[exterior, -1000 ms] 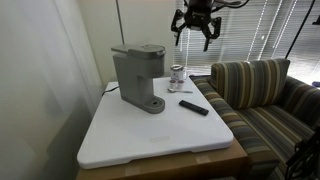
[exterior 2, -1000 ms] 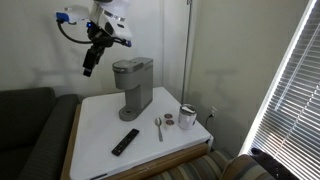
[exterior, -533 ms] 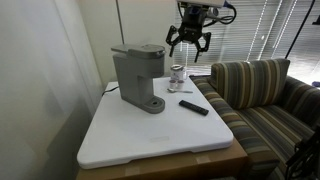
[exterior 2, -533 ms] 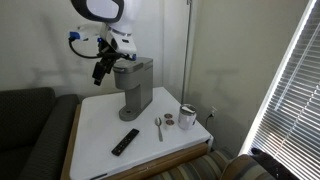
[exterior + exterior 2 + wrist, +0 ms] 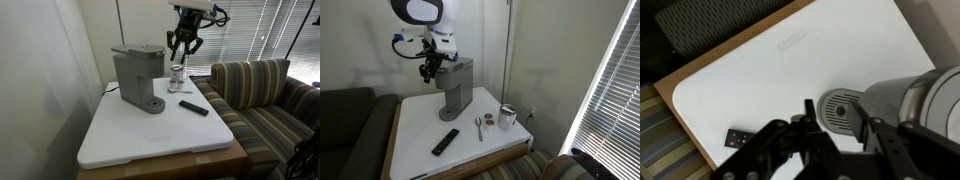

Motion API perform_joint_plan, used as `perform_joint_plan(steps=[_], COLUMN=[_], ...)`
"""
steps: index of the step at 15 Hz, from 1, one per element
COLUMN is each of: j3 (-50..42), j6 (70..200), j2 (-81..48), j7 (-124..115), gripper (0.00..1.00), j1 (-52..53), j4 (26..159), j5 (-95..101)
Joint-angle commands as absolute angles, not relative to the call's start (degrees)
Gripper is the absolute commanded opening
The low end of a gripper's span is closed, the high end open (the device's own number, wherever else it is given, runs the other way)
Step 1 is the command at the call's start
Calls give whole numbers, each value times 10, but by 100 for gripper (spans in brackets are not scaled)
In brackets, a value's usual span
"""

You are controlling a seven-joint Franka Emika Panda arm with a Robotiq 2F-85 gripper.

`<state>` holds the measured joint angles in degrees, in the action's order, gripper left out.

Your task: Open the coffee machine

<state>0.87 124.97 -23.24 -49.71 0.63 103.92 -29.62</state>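
The grey boxy coffee machine [image 5: 138, 75] [image 5: 455, 85] stands at the back of the white table [image 5: 150, 135], with its rounded top lid down. In the wrist view its body [image 5: 910, 95] fills the right side and its round drip base [image 5: 836, 122] shows below between my fingers. My gripper [image 5: 183, 48] [image 5: 428, 72] [image 5: 833, 108] hangs beside the machine's top at about lid height, not touching it. Its jaws are partly drawn in but still apart, and nothing is between them.
A small white cup [image 5: 177, 77] [image 5: 507, 116], a spoon [image 5: 478, 127] and a flat black remote [image 5: 194, 107] [image 5: 445, 142] [image 5: 740, 137] lie on the table. A striped sofa [image 5: 265, 95] borders one side, a dark couch [image 5: 345, 130] another. A thin pole [image 5: 506, 50] rises behind.
My arm has come down and in towards the machine's top. The jaws have narrowed from wide open to partly closed.
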Motion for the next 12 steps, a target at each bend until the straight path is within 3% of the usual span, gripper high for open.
perform_joint_plan(steps=[1, 2, 4, 12], j3=[5, 5, 4, 5], j6=[1285, 1294, 1310, 1357], j2=[-232, -231, -231, -226], j7=[-536, -549, -582, -692], gripper=[10, 4, 0, 0], j1=[15, 17, 22, 29], j4=[1047, 1050, 1053, 1071], j5=[-305, -306, -302, -301])
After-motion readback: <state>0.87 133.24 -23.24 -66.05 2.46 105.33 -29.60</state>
